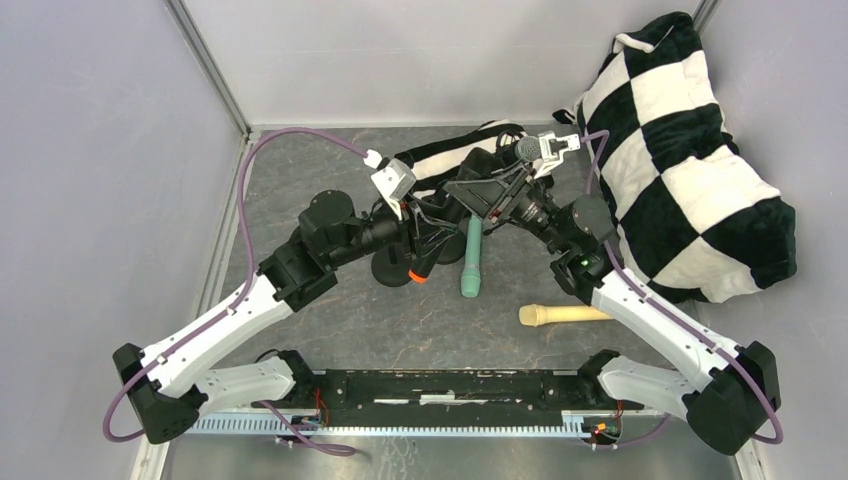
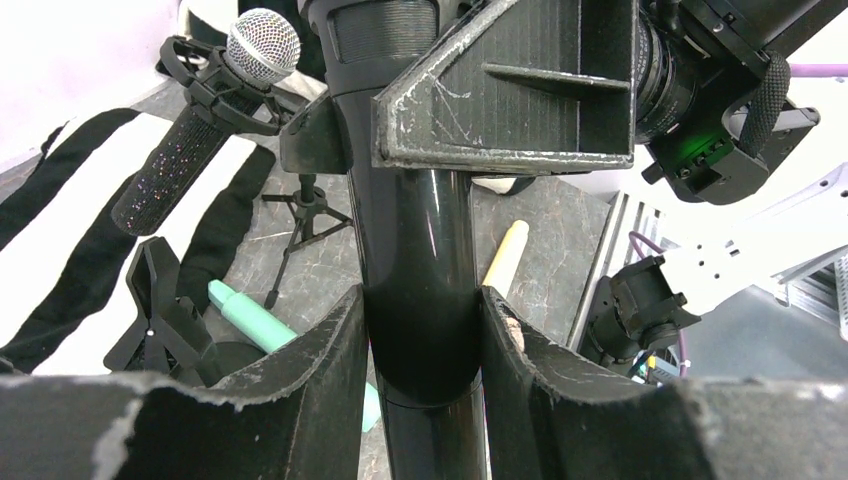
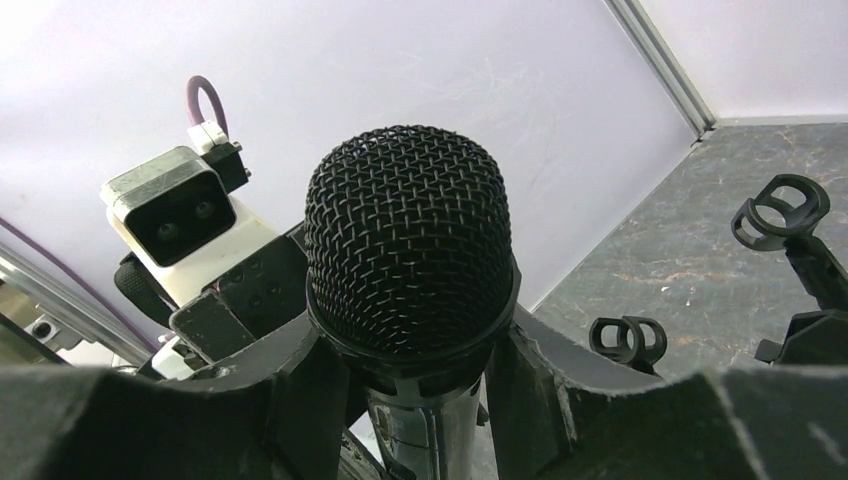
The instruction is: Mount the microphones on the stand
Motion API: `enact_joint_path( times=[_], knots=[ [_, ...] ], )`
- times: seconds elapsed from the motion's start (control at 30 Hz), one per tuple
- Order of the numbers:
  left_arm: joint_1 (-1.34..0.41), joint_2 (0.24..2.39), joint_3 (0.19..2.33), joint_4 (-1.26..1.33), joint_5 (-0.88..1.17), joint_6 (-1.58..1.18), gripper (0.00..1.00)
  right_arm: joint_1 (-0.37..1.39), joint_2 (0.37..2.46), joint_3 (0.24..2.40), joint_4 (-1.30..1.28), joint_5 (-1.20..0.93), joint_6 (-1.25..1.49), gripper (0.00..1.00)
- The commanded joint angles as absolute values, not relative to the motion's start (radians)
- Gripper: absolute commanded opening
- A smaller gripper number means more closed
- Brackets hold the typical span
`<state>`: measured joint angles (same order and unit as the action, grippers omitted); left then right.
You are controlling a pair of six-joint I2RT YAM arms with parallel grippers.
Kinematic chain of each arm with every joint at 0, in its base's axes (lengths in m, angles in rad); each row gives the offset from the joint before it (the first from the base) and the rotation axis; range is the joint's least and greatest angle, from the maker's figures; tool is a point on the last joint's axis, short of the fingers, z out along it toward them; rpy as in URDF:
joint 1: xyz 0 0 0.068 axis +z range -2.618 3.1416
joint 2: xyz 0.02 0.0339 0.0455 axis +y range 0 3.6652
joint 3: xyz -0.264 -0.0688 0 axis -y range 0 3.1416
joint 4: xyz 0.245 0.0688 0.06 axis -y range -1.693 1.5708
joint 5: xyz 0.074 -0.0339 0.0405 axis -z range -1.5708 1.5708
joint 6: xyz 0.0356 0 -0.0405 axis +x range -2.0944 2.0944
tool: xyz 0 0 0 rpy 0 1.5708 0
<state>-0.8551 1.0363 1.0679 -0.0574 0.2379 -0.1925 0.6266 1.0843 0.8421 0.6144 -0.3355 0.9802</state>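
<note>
Both grippers are shut on the same black microphone with the orange ring (image 1: pixel 416 273). My left gripper (image 2: pixel 422 300) grips its glossy black body (image 2: pixel 420 230). My right gripper (image 3: pixel 410 335) grips just below its black mesh head (image 3: pixel 408 230). In the top view the left gripper (image 1: pixel 425 240) and right gripper (image 1: pixel 485 200) meet at the table's middle back. The silver-mesh microphone (image 2: pixel 200 110) sits in a black clip of the stand (image 2: pixel 300 205). The mint green microphone (image 1: pixel 470 258) and the cream-yellow microphone (image 1: pixel 565 314) lie on the table. Two empty clips (image 3: pixel 785 205) show in my right wrist view.
A large black-and-white checkered plush bag (image 1: pixel 690 150) fills the back right. A striped black-and-white cloth (image 2: pixel 60 250) lies behind the stand. A black round base (image 1: pixel 388 268) sits below the left gripper. Grey walls enclose the table.
</note>
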Motion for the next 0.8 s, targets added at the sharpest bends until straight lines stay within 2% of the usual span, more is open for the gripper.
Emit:
enact_joint_path(
  times=[0.0,0.07,0.17,0.2,0.23,0.43,0.6,0.77],
  knots=[
    [-0.861,1.026,1.067,0.033,0.171,-0.23,0.27,0.629,1.045,0.804,0.706,-0.275,0.988,0.1],
    [-0.86,1.032,1.081,0.011,0.104,-0.264,0.53,0.628,0.999,0.764,0.718,-0.201,0.972,0.0],
    [-0.859,1.057,1.131,-0.063,0.009,-0.316,0.8,0.628,0.922,0.748,0.647,-0.079,0.856,0.0],
    [-0.859,1.066,1.148,-0.087,-0.037,-0.334,0.93,0.628,0.891,0.756,0.591,-0.042,0.786,0.0],
    [-0.859,1.079,1.163,-0.112,-0.083,-0.358,0.99,0.628,0.862,0.767,0.525,0.004,0.715,0.0],
    [-0.85,1.197,1.291,-0.272,-0.32,-0.531,1.0,0.628,0.704,0.742,0.309,0.238,0.482,0.0],
    [-0.85,1.268,1.304,-0.263,-0.301,-0.378,1.0,0.627,0.611,0.726,0.182,0.309,0.36,0.0],
    [-0.837,1.365,1.348,-0.36,-0.329,-0.15,1.0,0.628,0.566,0.739,0.102,0.312,0.281,0.0]
  ],
)
